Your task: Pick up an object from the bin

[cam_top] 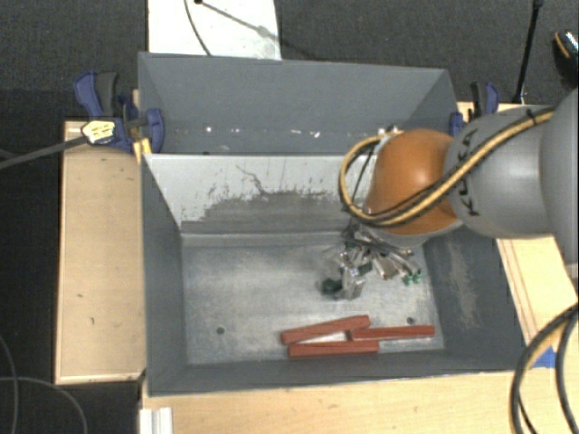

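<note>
My gripper [353, 274] hangs low over the middle right of the bin floor, under the arm's orange cover. A small dark green thing [331, 287] lies on the floor right at its lower left tip, touching or nearly touching it. Another small green bit [412, 278] lies just to the gripper's right. Below the gripper, near the bin's front wall, lie long reddish-brown sticks [327, 332], side by side and partly overlapping, a short way from it.
The arm reaches in from the right over the bin's right wall. The bin's sloped back wall rises just behind the gripper. Bare grey floor stretches to the gripper's left.
</note>
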Action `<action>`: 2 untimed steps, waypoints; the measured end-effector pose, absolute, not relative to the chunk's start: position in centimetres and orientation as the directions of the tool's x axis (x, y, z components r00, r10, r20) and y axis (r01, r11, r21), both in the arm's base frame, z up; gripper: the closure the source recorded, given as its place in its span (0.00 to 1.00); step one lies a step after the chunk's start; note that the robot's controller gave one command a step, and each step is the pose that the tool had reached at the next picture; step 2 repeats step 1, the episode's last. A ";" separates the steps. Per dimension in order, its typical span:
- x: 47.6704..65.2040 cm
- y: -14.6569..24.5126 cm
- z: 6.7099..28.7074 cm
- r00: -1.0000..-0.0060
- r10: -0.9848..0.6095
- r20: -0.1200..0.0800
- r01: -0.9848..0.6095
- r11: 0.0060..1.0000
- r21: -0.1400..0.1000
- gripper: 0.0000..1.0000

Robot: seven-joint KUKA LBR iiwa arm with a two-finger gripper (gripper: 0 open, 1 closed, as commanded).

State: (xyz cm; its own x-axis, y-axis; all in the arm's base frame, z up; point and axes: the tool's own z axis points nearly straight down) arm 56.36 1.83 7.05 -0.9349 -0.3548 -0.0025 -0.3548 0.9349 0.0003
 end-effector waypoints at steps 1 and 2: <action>51.8 -2.6 22.3 -0.939 -0.345 -0.009 -0.345 0.939 -0.004 1.00; 51.8 -2.6 22.3 -0.939 -0.345 -0.009 -0.345 0.939 -0.004 1.00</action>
